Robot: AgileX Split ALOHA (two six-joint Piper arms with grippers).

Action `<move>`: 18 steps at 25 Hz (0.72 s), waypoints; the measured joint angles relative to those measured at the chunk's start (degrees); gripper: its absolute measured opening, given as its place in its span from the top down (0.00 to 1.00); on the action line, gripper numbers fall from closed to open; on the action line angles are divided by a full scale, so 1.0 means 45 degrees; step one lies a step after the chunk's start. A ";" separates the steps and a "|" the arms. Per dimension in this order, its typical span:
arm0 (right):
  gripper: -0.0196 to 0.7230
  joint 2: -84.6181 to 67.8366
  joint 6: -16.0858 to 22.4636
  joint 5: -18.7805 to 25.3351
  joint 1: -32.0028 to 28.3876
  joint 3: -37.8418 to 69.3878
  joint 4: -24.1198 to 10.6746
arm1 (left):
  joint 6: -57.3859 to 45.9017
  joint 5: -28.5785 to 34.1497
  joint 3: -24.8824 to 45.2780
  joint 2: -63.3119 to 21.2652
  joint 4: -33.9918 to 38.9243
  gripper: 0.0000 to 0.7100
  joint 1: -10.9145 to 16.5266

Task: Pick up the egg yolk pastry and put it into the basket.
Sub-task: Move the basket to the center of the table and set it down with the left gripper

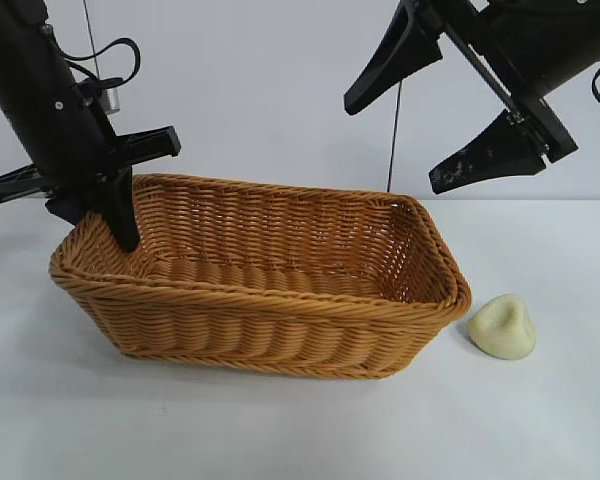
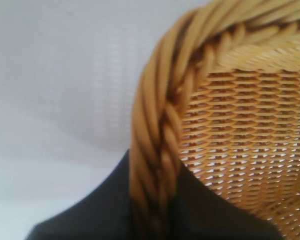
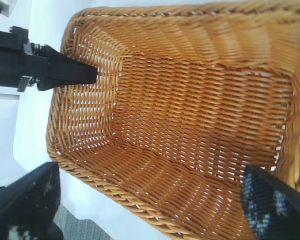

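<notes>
While the pastry lies untouched on the desk, the pick-up has not begun; places below are given relative to the basket.

Egg yolk pastry: the egg yolk pastry (image 1: 502, 327) sits on the white desk (image 1: 540, 420), just beside the basket's right end, outside it and apart from the rim, nearer the camera than the basket's far wall.

Basket: the basket (image 1: 260, 330) stands upright mid-desk, and the right wrist view shows nothing lying on its woven floor (image 3: 190, 110).

Left end effector: the left end effector (image 1: 120, 215) is at the basket's left end, one finger reaching down inside the wall; in the left wrist view the braided rim (image 2: 157, 150) runs between the two dark fingers, so it looks pressed together on that rim, moving the basket.

Right end effector: the right end effector (image 1: 435, 115) hangs high over the basket's right end, fingers spread wide, holding nothing; its camera looks down into the basket and the pastry is out of that view.

Step in hand: judged as moving the basket by its rim, before any grasp of the pastry.

Next move calls for: the left arm setting the basket in place and letting go of its rim, then the right arm shifting outward past the basket's right rim, descending over the pastry with fingers still spread, then closing gently, since the lump looks soft and rounded and could slip or dent.
</notes>
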 joint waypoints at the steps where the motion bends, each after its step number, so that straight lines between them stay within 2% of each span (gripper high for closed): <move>1: 0.03 0.0000 0.0000 0.0000 0.0000 0.0000 0.0000 | 0.0000 -0.0234 0.0302 0.0000 -0.0014 0.87 0.0000; 6: 0.03 0.0000 0.0000 0.0009 0.0000 0.0000 0.0000 | 0.0027 -0.1393 0.1522 0.0000 -0.0472 0.87 0.0041; 13: 0.03 0.0000 0.0000 0.0013 0.0000 0.0000 0.0000 | 0.0077 -0.1539 0.1604 -0.0021 -0.0534 0.86 0.0041; 15: 0.03 0.0000 0.0014 0.0013 0.0000 0.0000 0.0000 | 0.0077 -0.1509 0.1607 -0.0021 -0.0534 0.76 0.0041; 16: 0.03 0.0000 0.0046 0.0024 0.0000 0.0000 -0.0010 | 0.0077 -0.1501 0.1618 -0.0021 -0.0534 0.66 0.0041; 18: 0.03 0.0000 0.0044 0.0027 0.0000 0.0000 -0.0010 | 0.0077 -0.1467 0.1618 -0.0021 -0.0534 0.38 0.0041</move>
